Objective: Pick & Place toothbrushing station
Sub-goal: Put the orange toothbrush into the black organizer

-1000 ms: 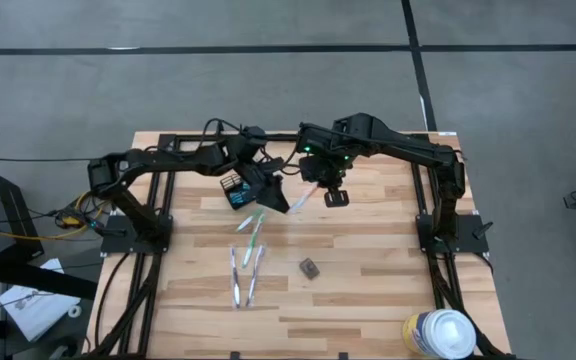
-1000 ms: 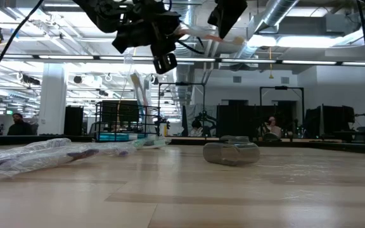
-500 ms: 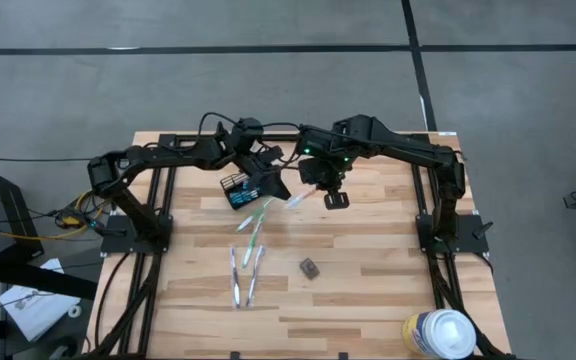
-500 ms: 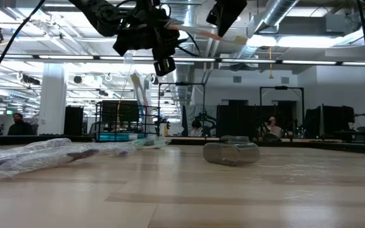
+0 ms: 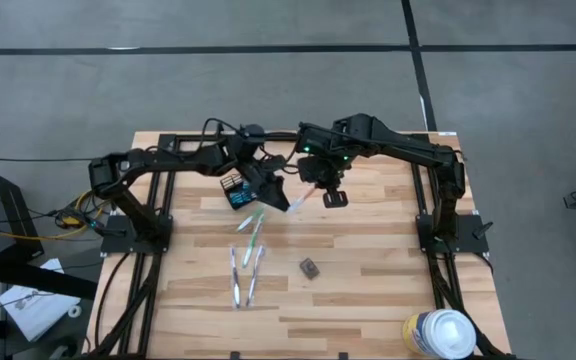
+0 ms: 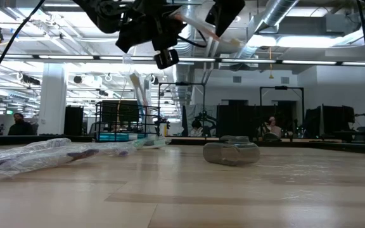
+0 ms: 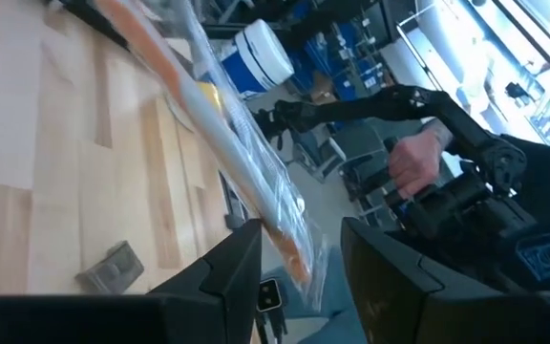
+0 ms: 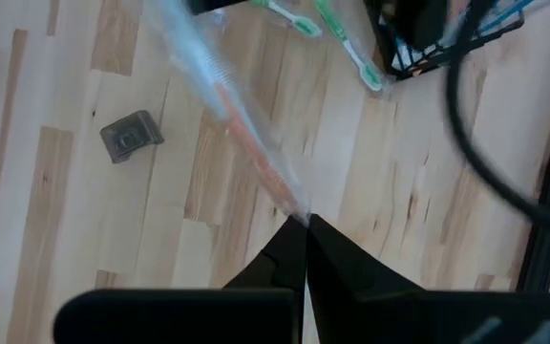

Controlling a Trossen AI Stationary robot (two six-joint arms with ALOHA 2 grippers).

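Holding a wrapped toothbrush (image 8: pixel 246 143) in pinched-shut fingers, your right gripper (image 8: pixel 304 222) hovers above the bench (image 5: pixel 368 290); your left gripper (image 5: pixel 268 193), fingers parted, hovers beside the caddy (image 5: pixel 235 190).

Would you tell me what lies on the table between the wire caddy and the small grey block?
In the high view, green toothbrushes lie between the caddy and the block.
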